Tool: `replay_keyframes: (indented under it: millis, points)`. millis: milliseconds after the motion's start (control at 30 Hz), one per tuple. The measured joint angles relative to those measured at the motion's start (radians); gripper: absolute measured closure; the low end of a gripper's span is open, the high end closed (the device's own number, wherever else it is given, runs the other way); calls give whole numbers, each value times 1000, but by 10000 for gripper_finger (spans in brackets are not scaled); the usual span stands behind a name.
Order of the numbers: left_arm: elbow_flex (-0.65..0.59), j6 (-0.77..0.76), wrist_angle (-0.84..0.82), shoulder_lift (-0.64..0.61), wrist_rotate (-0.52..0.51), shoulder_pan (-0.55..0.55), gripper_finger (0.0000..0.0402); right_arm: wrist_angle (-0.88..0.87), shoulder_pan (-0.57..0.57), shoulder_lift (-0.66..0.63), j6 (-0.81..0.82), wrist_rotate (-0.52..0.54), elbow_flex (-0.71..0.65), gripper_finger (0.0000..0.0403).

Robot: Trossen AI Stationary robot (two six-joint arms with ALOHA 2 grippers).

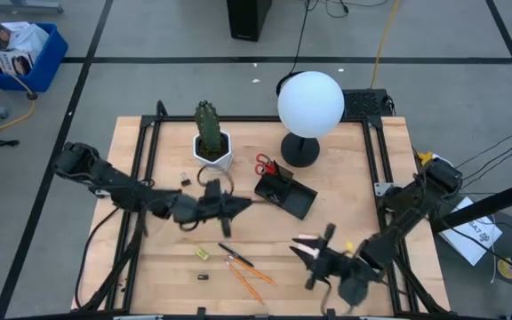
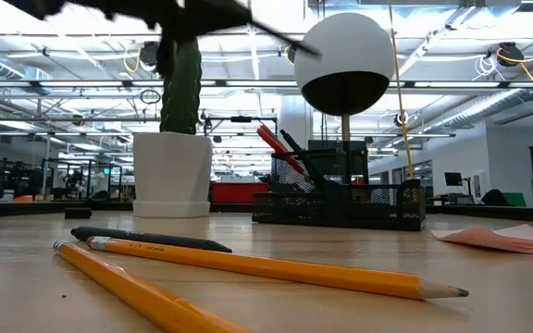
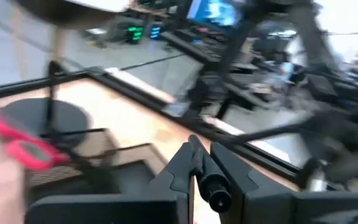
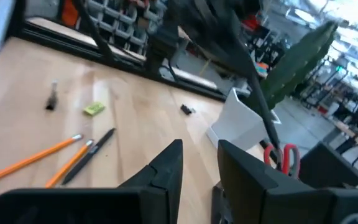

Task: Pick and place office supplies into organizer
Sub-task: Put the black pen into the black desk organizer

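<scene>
My left gripper [image 1: 228,205] hovers above the table just left of the black organizer [image 1: 285,192], shut on a black pen [image 4: 257,93]. Red-handled scissors [image 1: 265,165] stand in the organizer's far end. My right gripper [image 1: 315,257] is open near the table's near edge, beside the pink sticky-note pad [image 1: 307,240], which lies flat on the table. Two orange pencils [image 1: 252,276] and another black pen [image 1: 236,256] lie on the wood in front. A small yellow piece [image 1: 201,253] and tiny black clips [image 1: 203,277] lie left of them. My left gripper pinches the black pen [image 3: 205,173] between its two fingers [image 3: 178,169]; the pen lies along the fingers. Its blunt end [image 3: 219,198] shows near the wrist. The pen is lifted clear of the table, and its free end slants down toward the organizer [image 4: 263,127].
A white hexagonal cactus pot [image 1: 212,151] stands just beyond my left gripper. A black lamp base with a white globe [image 1: 310,103] stands beyond the organizer. Bare wood lies between the organizer and the pencils.
</scene>
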Motion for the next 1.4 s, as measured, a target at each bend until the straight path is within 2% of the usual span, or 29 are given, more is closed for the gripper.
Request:
replay_keyframes:
  millis: [133,267,433,567,700,767,1000,1167,1400]
  points:
    - [65,-53,-148,0,104,103,365,-14,68,0,3,90,0,310]
    - [182,-65,-397,0,159,187,365,-26,107,0,23,161,0,310]
    - [345,-33,-673,0,197,265,365,-31,123,0,23,166,0,310]
    - [436,-2,-724,32,329,322,365,-31,121,0,22,167,0,310]
    - [528,4,-818,124,395,368,365,-21,121,0,30,188,0,311]
    - [574,4,-892,176,401,383,364,-19,120,0,42,197,0,313]
    - [709,52,-1001,327,407,389,358,-23,121,0,53,195,0,314]
    - [775,85,-996,388,370,390,362,-24,121,0,68,189,-3,314]
    - [786,74,-1037,395,362,406,307,-22,121,0,113,189,-37,314]
